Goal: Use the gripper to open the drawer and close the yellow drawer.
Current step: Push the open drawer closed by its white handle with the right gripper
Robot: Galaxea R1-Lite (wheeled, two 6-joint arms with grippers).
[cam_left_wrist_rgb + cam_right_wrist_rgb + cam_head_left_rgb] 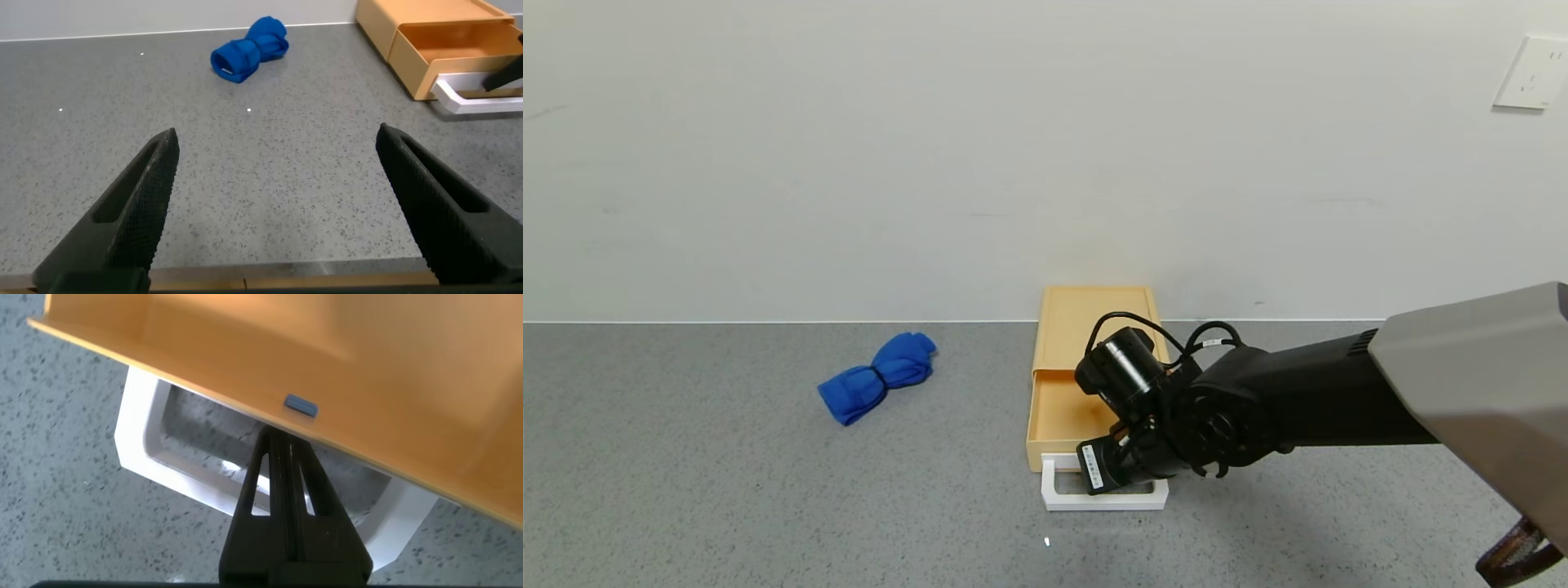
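The pale yellow drawer (1058, 408) is pulled partway out of its flat yellow box (1094, 314) at the wall. Its white loop handle (1103, 500) points toward me. My right gripper (1125, 474) reaches down onto the handle. In the right wrist view its fingers (282, 439) are pressed together, poking inside the white loop (135, 433) right against the yellow drawer front (384, 400). They clamp nothing. My left gripper (278, 140) is open and empty, raised well above the near table edge, far left of the drawer (458, 53).
A blue rolled cloth (878, 376) lies on the grey speckled table left of the box, also in the left wrist view (249, 49). A white wall runs behind the table, with a socket (1534, 73) at the upper right.
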